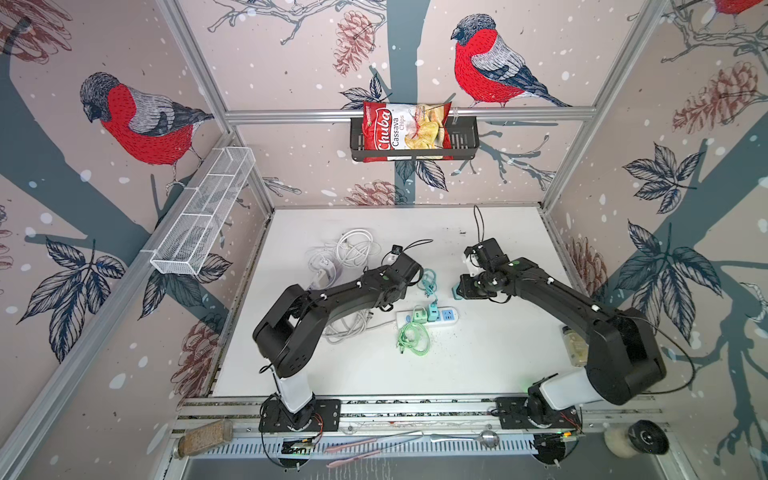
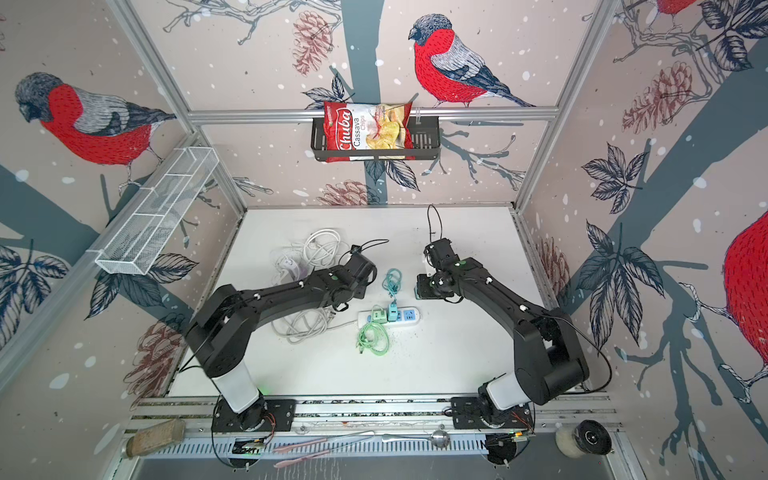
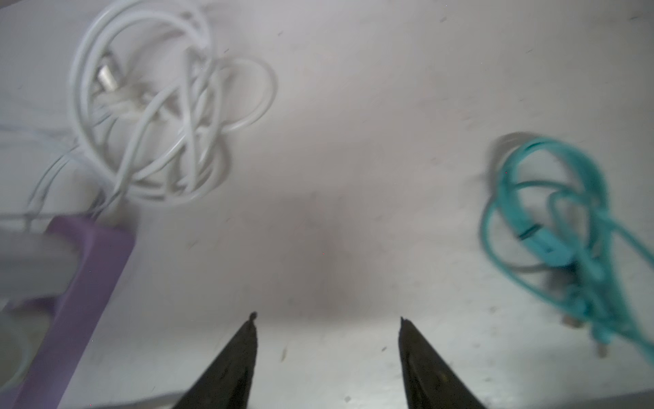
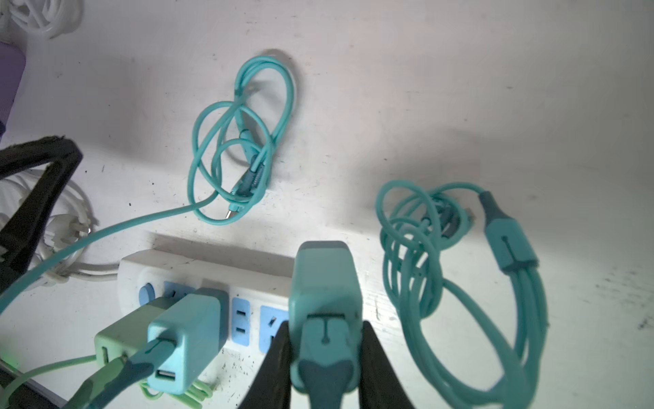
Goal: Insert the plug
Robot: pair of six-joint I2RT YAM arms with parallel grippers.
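Observation:
My right gripper (image 4: 325,325) is shut on a teal plug (image 4: 325,283), one black finger on each side. The plug hovers just over the right end of the white power strip (image 4: 212,265), above its free blue sockets (image 4: 241,320). A green plug (image 4: 120,336) and another teal plug (image 4: 184,340) sit in the strip. In both top views the right gripper (image 1: 459,291) hangs just behind the strip (image 1: 449,316). My left gripper (image 3: 327,317) is open over bare table, with nothing between its fingers.
A teal cable coil (image 4: 244,141) lies behind the strip; the held plug's cable (image 4: 424,248) dangles beside it. White cables (image 3: 159,117) and a purple charger (image 3: 81,283) lie at the left. A green cable (image 1: 413,340) lies in front of the strip and the strip's white cord (image 1: 349,328) to its left.

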